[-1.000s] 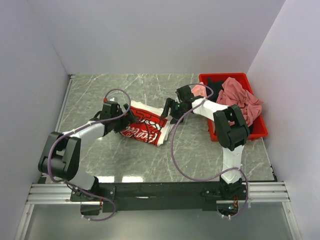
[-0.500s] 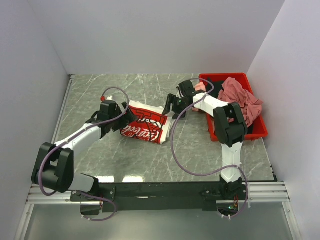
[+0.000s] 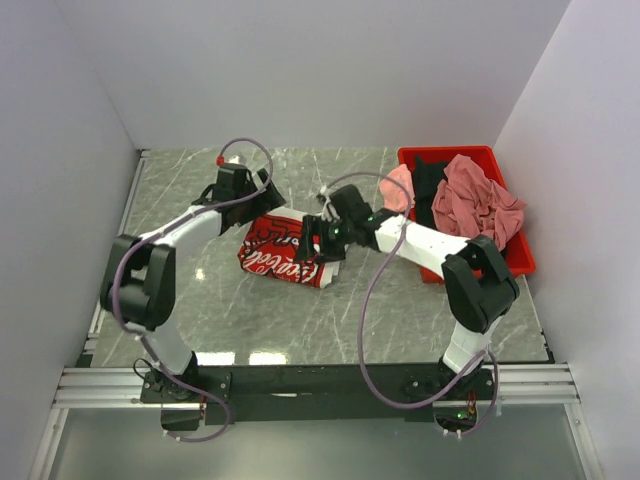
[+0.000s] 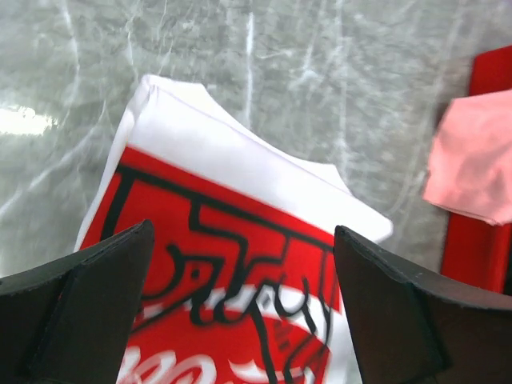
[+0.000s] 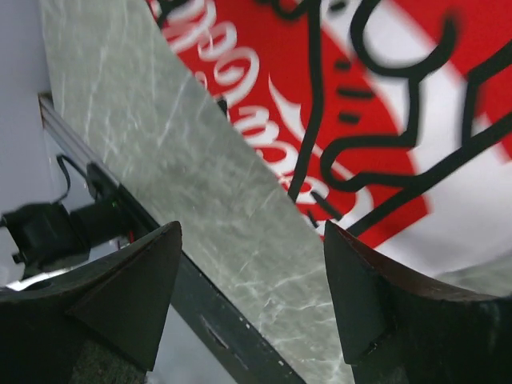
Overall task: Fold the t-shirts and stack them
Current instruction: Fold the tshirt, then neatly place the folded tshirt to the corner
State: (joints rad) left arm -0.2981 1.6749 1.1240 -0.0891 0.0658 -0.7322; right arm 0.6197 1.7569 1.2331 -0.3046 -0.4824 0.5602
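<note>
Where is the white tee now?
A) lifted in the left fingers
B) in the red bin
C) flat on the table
C: the white tee lies flat on the table; the left gripper and right gripper hover open above it, holding nothing.

The left arm (image 3: 185, 232) and right arm (image 3: 425, 243) share one build: white tube-like links joined by chunky black joint housings. A thin purple cable (image 3: 363, 315) loops loosely along each, with a small red fitting (image 3: 219, 158) on the left arm's. The left tool (image 4: 242, 232) and right tool (image 5: 252, 228) have matte black, wedge-shaped fingers (image 4: 88, 296). Both arms mount on a black base bar (image 3: 320, 381).
</note>
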